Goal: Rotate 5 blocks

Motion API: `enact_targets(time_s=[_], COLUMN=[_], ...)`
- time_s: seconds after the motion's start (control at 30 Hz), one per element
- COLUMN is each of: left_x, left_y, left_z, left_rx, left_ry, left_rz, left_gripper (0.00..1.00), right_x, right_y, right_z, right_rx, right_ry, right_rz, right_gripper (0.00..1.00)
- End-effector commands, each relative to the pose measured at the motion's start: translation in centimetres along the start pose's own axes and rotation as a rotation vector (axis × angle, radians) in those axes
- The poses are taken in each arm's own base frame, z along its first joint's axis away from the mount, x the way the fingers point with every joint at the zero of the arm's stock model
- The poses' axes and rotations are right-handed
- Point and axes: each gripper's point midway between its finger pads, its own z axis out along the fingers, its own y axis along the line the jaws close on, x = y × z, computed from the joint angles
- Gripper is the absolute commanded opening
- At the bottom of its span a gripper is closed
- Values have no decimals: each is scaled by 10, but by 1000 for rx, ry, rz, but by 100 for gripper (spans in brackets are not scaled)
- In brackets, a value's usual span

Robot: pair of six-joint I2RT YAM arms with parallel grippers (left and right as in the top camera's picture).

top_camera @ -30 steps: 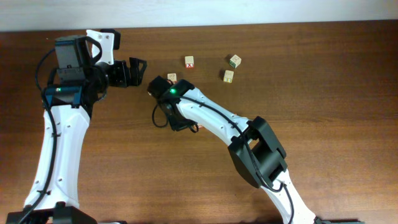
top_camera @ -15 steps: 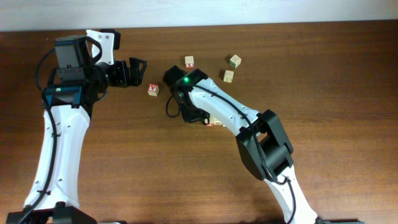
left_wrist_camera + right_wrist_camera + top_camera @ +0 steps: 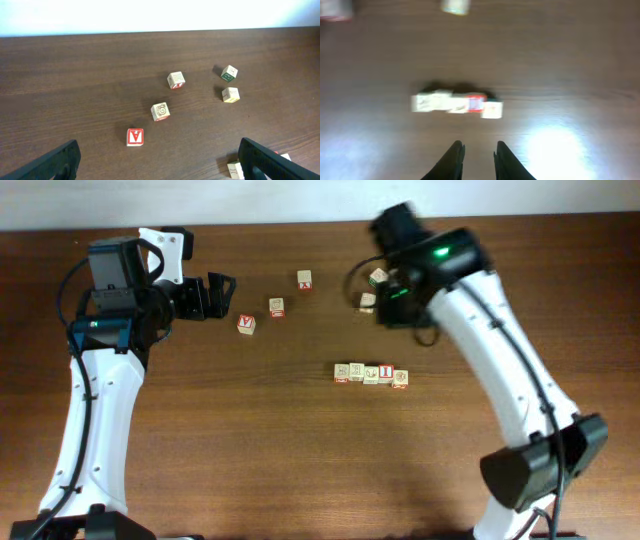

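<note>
Dark wooden table (image 3: 200, 440); five blocks (image 3: 371, 373) side by side in one row at frame centre, red-framed I fourth from left; five loose cubes (image 3: 276, 307) upper centre, one a red V cube (image 3: 246, 325); left gripper (image 3: 222, 298) spread wide, empty; right gripper (image 3: 479, 150) slightly parted, grasping nothing

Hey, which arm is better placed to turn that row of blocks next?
Right, probably: the right gripper faces the row of blocks head-on. The left gripper sits farther off, by the red V cube.
</note>
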Motion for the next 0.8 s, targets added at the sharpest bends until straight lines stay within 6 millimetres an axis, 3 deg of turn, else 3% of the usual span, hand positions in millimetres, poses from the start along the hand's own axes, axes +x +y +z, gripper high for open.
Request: enact_targets(time_s=[0.0, 0.07, 0.17, 0.37, 0.53, 0.77], left_x=[-7, -7, -7, -7, -7, -5], left_y=[-3, -3, -3, -3, -3, -3], left_z=[-2, -2, -2, -2, -2, -1], left_rx=[9, 9, 9, 9, 9, 10], left_ry=[-15, -15, -15, -15, -15, -8], left_rz=[24, 24, 24, 24, 24, 22], left_gripper=[99, 99, 99, 99, 99, 99], right_x=[25, 42, 63, 81, 88, 79], right_y=[-42, -41, -40, -39, -36, 19], right_z=[65, 102, 138, 182, 191, 187], right_rx=[70, -28, -48, -65, -86, -252], right_ry=[186, 260, 293, 262, 267, 205], right_rz=[88, 83, 80, 81, 82, -7], right_gripper=[22, 22, 22, 21, 21, 22])
